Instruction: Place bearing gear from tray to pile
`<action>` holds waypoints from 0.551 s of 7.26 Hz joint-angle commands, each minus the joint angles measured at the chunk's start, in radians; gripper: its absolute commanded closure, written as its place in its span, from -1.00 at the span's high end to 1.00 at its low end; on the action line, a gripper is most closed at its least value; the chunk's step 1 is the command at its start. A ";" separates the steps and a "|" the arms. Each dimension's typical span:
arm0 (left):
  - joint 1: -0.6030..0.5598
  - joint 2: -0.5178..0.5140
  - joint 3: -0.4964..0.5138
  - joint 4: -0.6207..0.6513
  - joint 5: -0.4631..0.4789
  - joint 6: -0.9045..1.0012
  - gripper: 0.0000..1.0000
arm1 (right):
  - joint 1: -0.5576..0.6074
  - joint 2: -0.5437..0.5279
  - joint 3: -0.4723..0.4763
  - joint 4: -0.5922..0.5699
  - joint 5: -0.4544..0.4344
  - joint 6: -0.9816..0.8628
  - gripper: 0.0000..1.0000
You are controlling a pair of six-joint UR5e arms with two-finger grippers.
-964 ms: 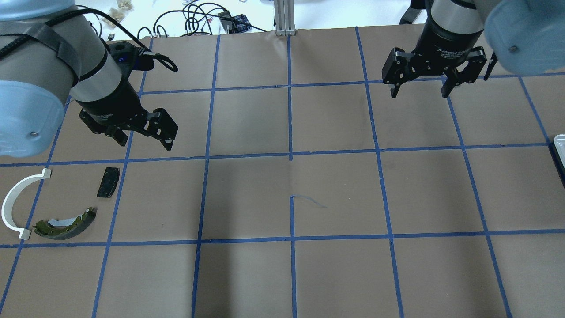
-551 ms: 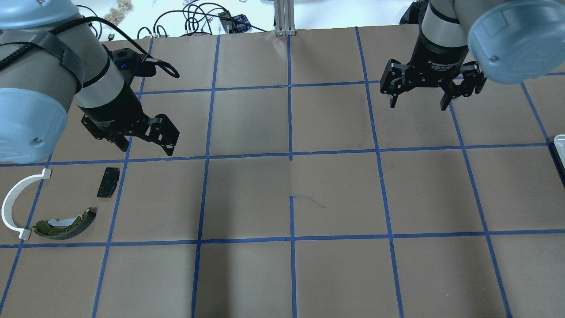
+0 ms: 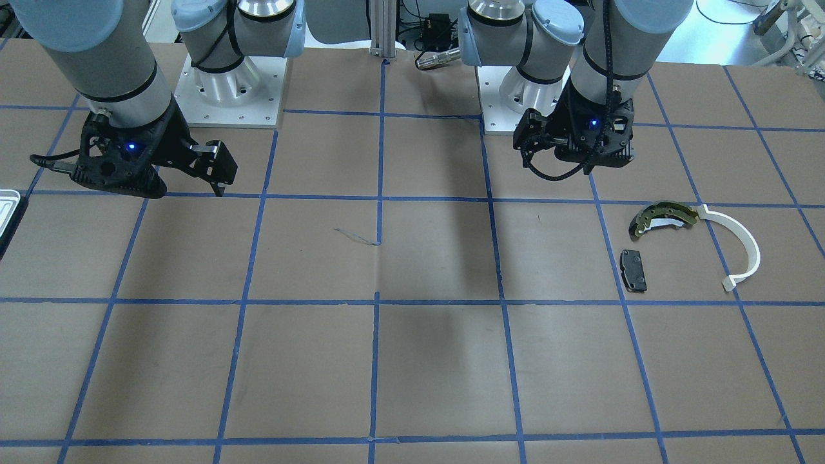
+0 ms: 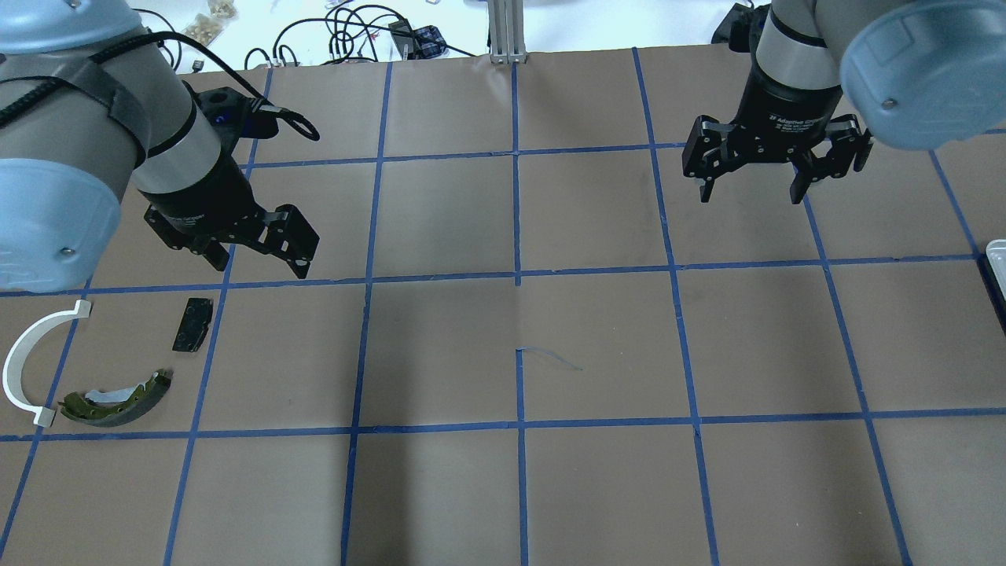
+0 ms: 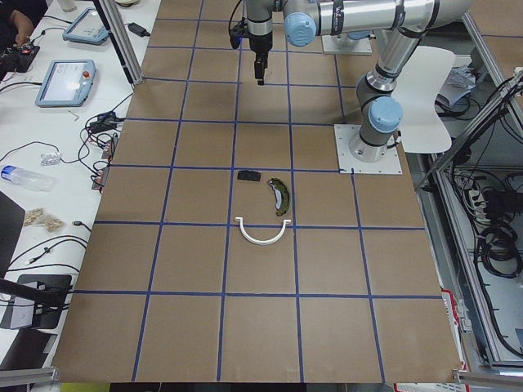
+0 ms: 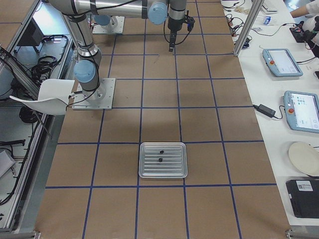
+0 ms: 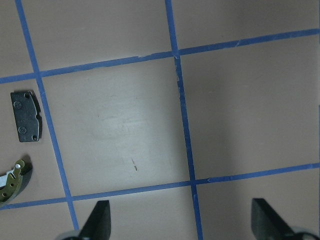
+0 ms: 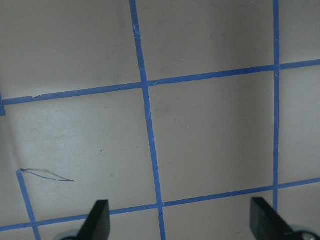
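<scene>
The tray point(image 6: 163, 160), silver and ridged, lies on the table in the exterior right view, with two small dark parts point(image 6: 159, 160) on it; they are too small to identify. Only its edge shows in the overhead view point(image 4: 996, 259). The pile lies at the overhead view's left: an olive-gold brake shoe point(image 4: 118, 399), a white arc point(image 4: 23, 362) and a black pad point(image 4: 192, 324). My left gripper point(image 4: 255, 255) is open and empty, above the table just beyond the pad. My right gripper point(image 4: 750, 189) is open and empty, far from the tray.
The table is brown paper with a grid of blue tape point(image 4: 519, 275). Cables point(image 4: 354, 31) lie beyond its far edge. The left wrist view shows the pad point(image 7: 25, 116) and an end of the brake shoe point(image 7: 10, 182) at its left edge.
My right gripper has moved a little toward the robot's side of the table, still open. My left gripper has barely shifted. The pile has not moved.
</scene>
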 commanded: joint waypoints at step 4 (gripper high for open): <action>0.000 0.000 -0.006 0.000 0.017 -0.001 1.00 | -0.324 0.006 0.001 -0.031 -0.001 -0.296 1.00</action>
